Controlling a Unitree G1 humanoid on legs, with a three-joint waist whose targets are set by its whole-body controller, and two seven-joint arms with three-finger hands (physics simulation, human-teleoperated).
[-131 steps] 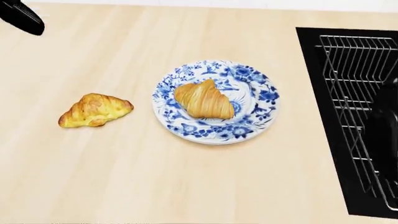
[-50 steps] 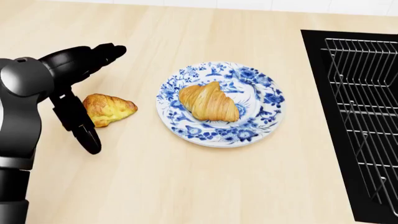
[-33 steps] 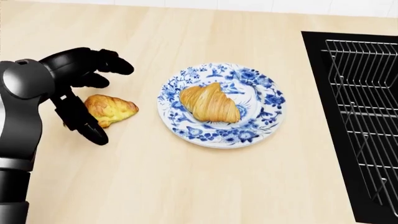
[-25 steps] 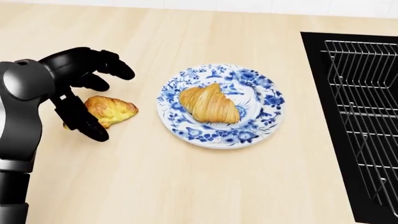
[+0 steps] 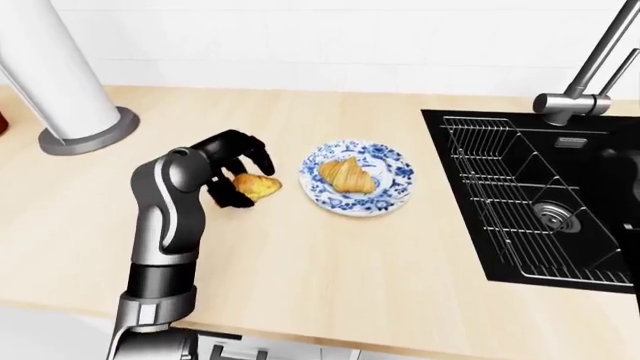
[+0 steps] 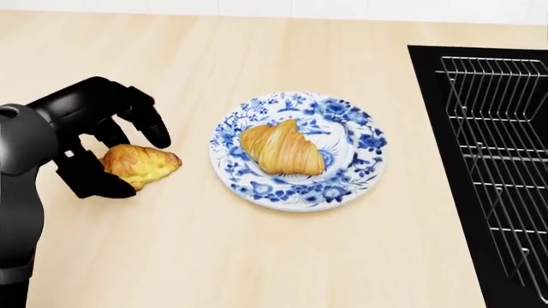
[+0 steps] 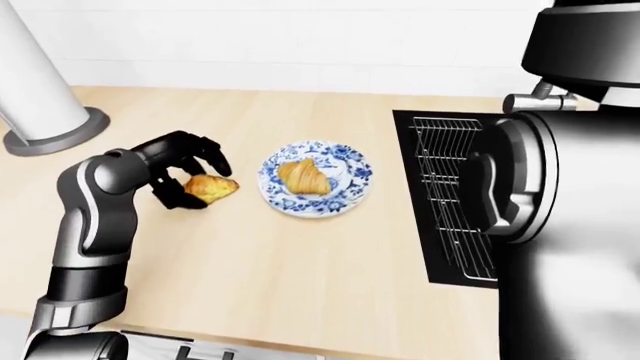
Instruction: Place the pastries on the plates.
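**Left hand cups the loose croissant beside the plate**

Since half a second ago the left hand (image 6: 107, 138) has dropped lower and curled further about the croissant (image 6: 139, 165); the fingers (image 6: 154, 125) now arch over its top and the thumb sits against its lower left edge, though a firm grip is not clear, so the hand reads as open around it; the pastry lies on the wooden counter (image 6: 257, 256), under and just right of the palm, its tip poking out toward the plate (image 6: 360, 160); that plate, round china with blue floral pattern, holds a second croissant (image 6: 281, 149), golden and ridged; further right of the hand lies a black sink (image 5: 530, 202) with a wire rack (image 6: 501, 141); the right hand is not visible.
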